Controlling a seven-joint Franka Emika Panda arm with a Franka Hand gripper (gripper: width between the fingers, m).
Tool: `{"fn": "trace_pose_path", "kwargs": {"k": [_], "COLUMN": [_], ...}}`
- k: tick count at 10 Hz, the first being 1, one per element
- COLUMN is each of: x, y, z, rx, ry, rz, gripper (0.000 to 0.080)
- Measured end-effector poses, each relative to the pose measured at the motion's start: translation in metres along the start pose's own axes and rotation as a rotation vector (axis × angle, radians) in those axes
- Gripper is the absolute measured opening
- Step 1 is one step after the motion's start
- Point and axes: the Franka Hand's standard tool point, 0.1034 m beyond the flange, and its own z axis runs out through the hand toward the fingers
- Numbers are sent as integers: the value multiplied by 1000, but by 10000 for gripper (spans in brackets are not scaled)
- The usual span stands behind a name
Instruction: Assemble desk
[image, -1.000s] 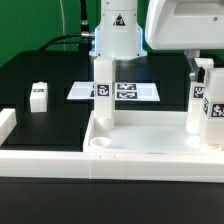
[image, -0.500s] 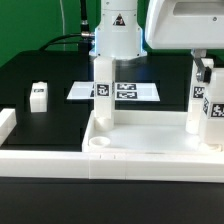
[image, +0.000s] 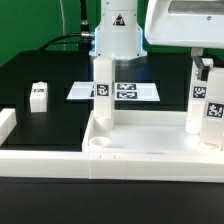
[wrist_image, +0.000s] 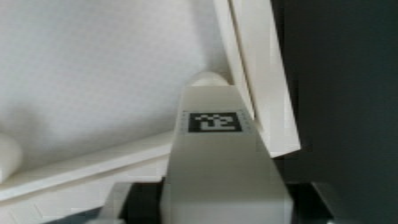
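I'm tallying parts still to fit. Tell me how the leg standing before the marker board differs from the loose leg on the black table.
The standing leg is upright in a corner of the tabletop; the loose leg sits off it on the black table. The standing leg shows as a tall post, the loose leg as a short block. Both are white with black-and-white tags.

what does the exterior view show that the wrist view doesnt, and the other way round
Only the exterior view: an upright leg standing in the tabletop, an empty corner socket, a loose leg on the black table, the marker board and the robot base.
Only the wrist view: a close look at the gripped leg and its tag, clamped in the gripper.
Both: the tabletop's raised rim and the dark table beside it.
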Motion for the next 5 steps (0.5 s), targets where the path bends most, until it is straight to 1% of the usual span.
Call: {"fn": "trace_pose_path", "kwargs": {"k": [1,3,5], "x": [-1,0,0], "y": [0,0,1], "z": [1,1,2], "rx": [9,19,60], "ry": [-5,6,19], "rz": [150,320,500], "gripper": [290,290,290]}}
